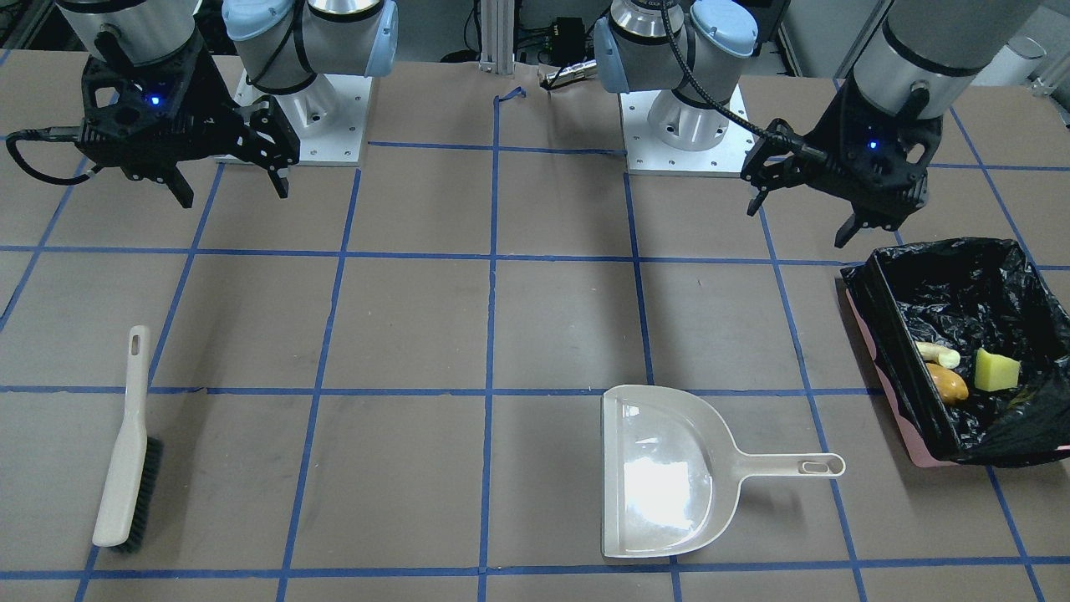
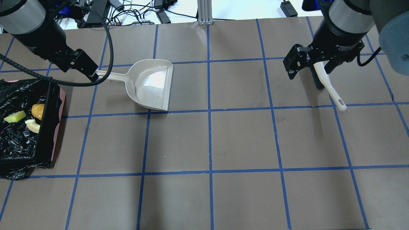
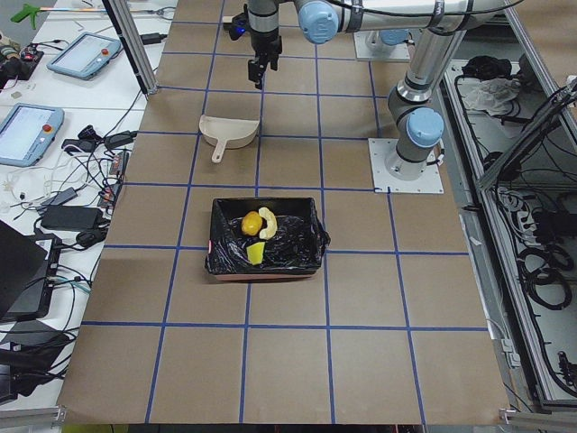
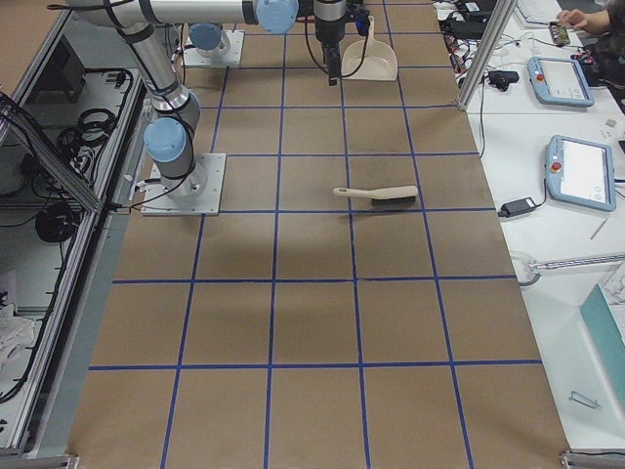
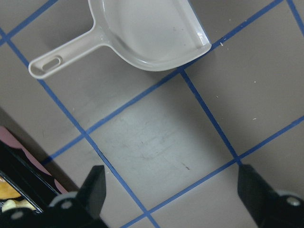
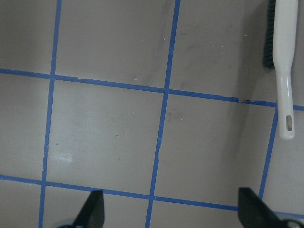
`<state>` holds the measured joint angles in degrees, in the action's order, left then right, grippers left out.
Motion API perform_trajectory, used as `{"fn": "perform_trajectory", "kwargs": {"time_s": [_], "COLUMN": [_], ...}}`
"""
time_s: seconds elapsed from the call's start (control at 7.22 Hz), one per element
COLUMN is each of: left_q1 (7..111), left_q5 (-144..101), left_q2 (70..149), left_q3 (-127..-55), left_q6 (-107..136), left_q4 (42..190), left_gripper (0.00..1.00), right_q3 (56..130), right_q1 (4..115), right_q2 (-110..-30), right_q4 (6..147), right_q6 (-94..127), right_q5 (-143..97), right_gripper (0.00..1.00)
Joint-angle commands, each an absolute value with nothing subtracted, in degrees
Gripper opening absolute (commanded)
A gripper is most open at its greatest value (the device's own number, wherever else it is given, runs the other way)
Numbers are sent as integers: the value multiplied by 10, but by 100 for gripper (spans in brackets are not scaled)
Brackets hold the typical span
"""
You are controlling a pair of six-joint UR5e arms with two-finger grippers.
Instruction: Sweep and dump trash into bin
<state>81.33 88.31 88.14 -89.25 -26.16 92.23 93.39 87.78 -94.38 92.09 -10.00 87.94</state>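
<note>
The bin (image 1: 879, 294), a box lined with black plastic, stands at the table's end on my left. In it lie the three pieces of trash: a cream crescent (image 1: 938, 354), a yellow-green wedge (image 1: 996, 370) and a golden-brown lump (image 1: 947, 383). They also show in the overhead view, where the lump (image 2: 38, 111) lies in the bin (image 2: 48, 140). My left gripper (image 1: 800, 221) hangs open and empty above the table beside the bin. My right gripper (image 1: 234, 196) is open and empty, raised on the other side.
The beige dustpan (image 1: 669, 472) lies empty on the table, its handle toward the bin; it also shows in the left wrist view (image 5: 147, 33). The brush (image 1: 125, 451) lies flat on my right side, and shows in the right wrist view (image 6: 285, 57).
</note>
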Motion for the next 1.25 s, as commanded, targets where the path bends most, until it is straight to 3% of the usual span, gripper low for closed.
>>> {"fn": "perform_trajectory", "kwargs": {"time_s": [0.0, 1.11], "left_q1": [828, 839], "left_q5": [882, 887], "left_q2": [850, 828], "left_q3": [-916, -933], "left_q6": [-73, -16], "left_q4": [933, 948], "left_gripper": [100, 100], "right_q3": [934, 936], "right_q1": [877, 877], "right_q2": [-941, -941], "right_q4": [925, 925], "right_q6": [-98, -88], "right_q5": [883, 889], "right_gripper": [100, 100]}}
